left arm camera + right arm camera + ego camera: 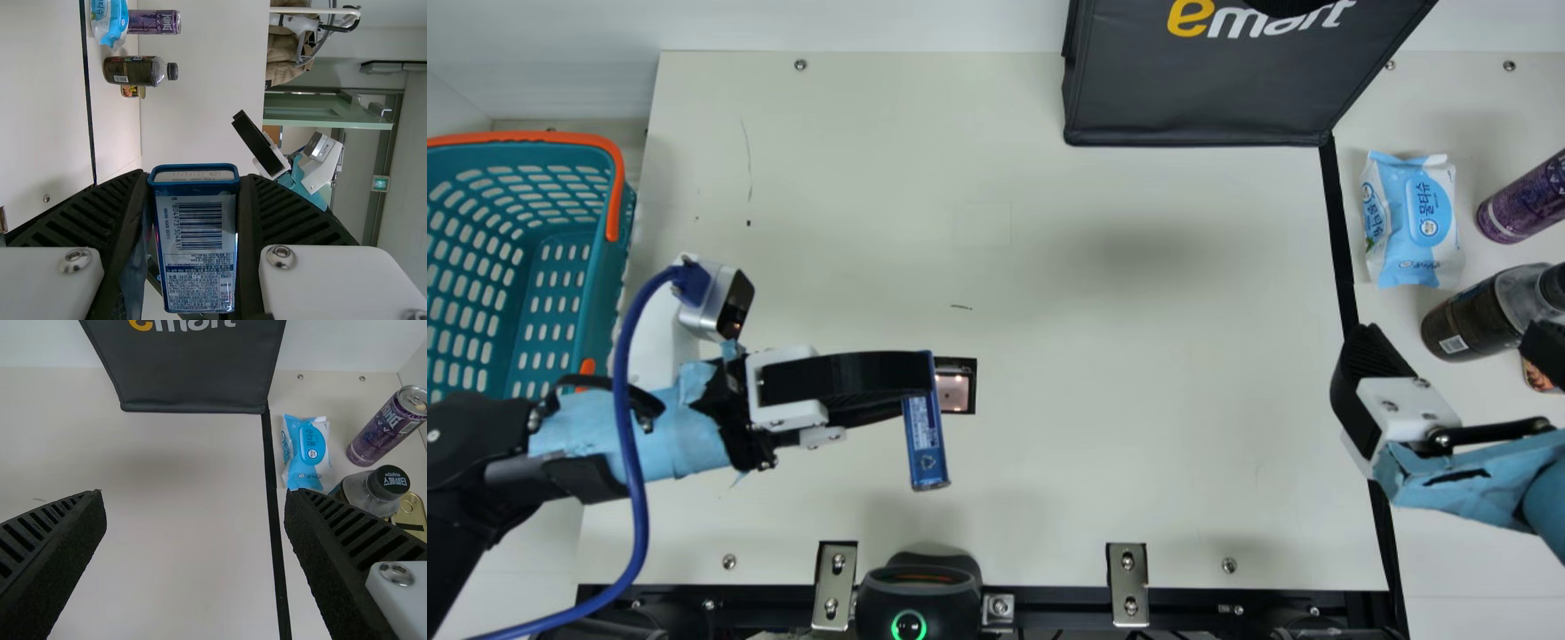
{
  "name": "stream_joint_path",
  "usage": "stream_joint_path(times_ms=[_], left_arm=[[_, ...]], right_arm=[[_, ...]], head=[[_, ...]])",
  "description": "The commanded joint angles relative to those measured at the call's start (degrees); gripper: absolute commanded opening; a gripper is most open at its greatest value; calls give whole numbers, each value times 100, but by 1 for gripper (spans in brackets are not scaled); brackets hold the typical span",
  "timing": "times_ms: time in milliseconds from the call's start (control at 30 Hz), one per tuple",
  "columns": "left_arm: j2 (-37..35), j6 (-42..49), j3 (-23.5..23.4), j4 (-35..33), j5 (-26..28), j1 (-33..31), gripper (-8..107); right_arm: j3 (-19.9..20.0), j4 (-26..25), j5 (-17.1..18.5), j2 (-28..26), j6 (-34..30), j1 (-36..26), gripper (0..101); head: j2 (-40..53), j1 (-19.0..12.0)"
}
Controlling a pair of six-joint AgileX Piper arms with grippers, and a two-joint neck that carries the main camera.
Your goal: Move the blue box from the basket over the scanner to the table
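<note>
The left fingers (845, 378) gripped the blue box (926, 436) above the desk (1138, 427), near the scanner (954, 393). The right fingers (1376, 356) stood wide apart near the bottle (1461, 322).

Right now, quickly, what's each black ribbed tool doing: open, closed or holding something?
Left tool: closed on the slim blue rectangular box.
Right tool: open, holding nothing.

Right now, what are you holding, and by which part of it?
The blue, white-labelled rectangular box, pinched by two opposite sides in my left gripper. My right gripper holds nothing.
</note>
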Motion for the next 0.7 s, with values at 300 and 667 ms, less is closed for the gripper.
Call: stream_joint_path(times_ms=[300,667], left_arm=[[0,0,0,0,0,0,-8],[0,0,0,0,0,0,-8]], right_arm=[[-89,293,32,390,46,174,95],[258,1404,32,339,194,763,95]], head=[[0,-175],[0,-175]])
